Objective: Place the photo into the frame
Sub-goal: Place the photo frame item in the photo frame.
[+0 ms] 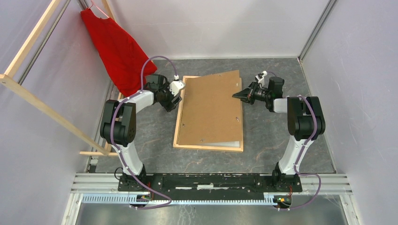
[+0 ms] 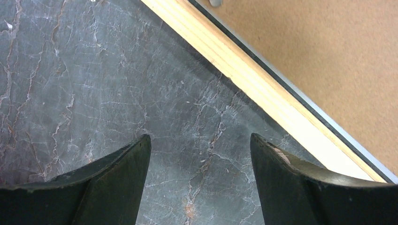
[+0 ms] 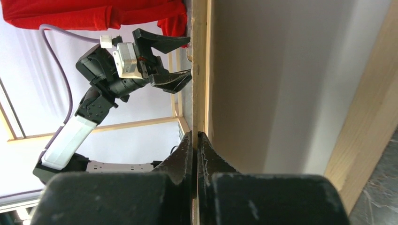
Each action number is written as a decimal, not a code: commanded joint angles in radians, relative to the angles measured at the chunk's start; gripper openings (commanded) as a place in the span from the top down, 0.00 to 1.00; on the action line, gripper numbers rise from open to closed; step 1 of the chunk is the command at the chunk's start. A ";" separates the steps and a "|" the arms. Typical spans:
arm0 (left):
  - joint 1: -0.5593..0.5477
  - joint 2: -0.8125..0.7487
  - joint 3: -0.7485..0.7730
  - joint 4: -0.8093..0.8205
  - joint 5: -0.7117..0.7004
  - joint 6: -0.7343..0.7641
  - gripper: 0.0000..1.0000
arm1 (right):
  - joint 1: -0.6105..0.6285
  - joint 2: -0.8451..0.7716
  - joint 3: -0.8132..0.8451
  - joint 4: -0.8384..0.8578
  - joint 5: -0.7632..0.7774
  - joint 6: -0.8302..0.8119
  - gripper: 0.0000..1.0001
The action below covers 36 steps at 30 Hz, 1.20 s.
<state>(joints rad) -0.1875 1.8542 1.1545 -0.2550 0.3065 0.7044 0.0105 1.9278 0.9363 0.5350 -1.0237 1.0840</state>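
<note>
1 backing board (image 1: 211,110) askew on frame (image 1: 206,147), right jaws pinching edge

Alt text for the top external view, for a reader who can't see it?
The right gripper pinches the right edge of a brown backing board lying skewed over the frame. The left gripper hangs open beside the frame's left edge; a red cloth hangs at far left.

Left claw (image 2: 199,140) gapes over grey table (image 2: 94,84) beside the frame (image 2: 263,91).
</note>
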 commanded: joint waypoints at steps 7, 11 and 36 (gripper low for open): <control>-0.004 0.006 0.007 0.022 0.003 -0.019 0.17 | -0.004 0.008 0.077 -0.069 0.010 -0.083 1.00; -0.010 0.016 0.007 0.023 0.001 -0.017 0.17 | -0.005 0.013 0.075 -0.053 0.019 -0.073 1.00; -0.052 0.055 0.001 0.035 -0.007 -0.003 0.18 | 0.046 0.011 0.011 0.060 0.100 -0.006 1.00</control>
<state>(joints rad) -0.2272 1.8774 1.1545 -0.2276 0.2913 0.7036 0.0383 1.9694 0.9318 0.6151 -0.9607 1.1278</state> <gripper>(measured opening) 0.829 0.022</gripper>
